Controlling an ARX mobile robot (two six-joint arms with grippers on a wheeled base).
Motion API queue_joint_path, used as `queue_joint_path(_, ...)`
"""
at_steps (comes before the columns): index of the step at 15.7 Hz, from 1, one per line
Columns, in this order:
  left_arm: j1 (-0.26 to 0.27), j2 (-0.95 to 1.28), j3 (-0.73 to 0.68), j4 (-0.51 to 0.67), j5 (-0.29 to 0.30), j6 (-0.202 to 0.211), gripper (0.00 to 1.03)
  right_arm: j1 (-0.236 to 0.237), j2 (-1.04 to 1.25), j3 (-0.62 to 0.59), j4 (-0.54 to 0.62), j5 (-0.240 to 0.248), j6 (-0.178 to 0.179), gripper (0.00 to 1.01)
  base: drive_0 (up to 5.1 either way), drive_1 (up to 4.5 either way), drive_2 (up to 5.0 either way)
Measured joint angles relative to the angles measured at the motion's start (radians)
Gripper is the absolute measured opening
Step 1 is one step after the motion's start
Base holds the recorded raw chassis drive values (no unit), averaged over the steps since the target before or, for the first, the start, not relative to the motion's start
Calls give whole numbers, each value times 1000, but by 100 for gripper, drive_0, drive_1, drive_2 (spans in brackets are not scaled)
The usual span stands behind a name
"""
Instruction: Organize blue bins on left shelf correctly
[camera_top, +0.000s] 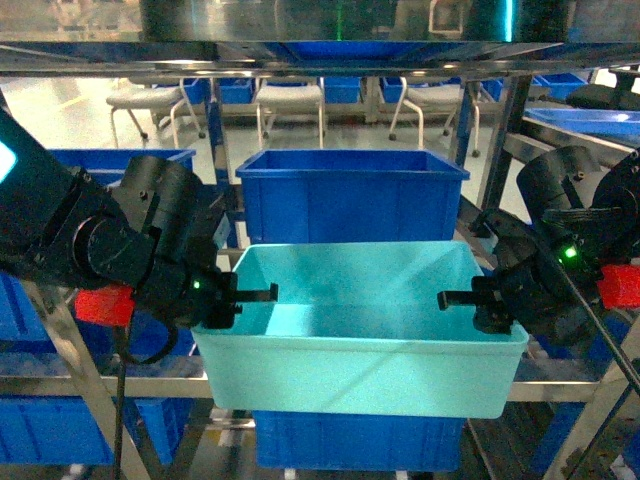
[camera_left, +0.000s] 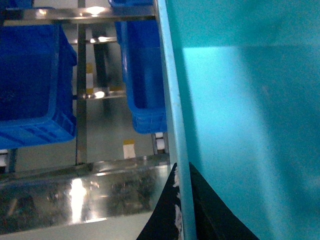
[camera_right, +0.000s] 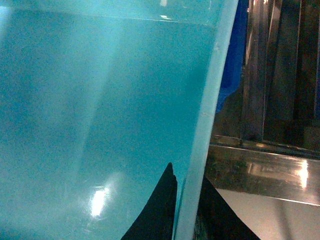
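A light turquoise bin (camera_top: 360, 370) hangs in front of the steel shelf (camera_top: 300, 62), held between both arms. My left gripper (camera_top: 240, 297) is shut on the bin's left wall, one finger inside and one outside. Its rim (camera_left: 175, 130) runs between the black fingers (camera_left: 165, 220) in the left wrist view. My right gripper (camera_top: 478, 300) is shut on the right wall in the same way. That rim (camera_right: 205, 130) passes between the dark fingers (camera_right: 160, 210) in the right wrist view. The bin looks empty inside.
A royal-blue bin (camera_top: 350, 192) sits on the shelf level just behind the turquoise one. Another (camera_top: 355, 438) stands below it, and more blue bins (camera_top: 60, 290) fill the left side. Steel posts (camera_top: 505, 130) and a front beam (camera_top: 90, 385) frame the opening.
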Motion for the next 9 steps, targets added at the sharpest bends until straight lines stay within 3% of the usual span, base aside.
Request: queue_joint_path(9, 26, 131, 228, -86, -5, 60, 2, 5, 195, 315, -156, 7, 14, 7, 0, 0, 0)
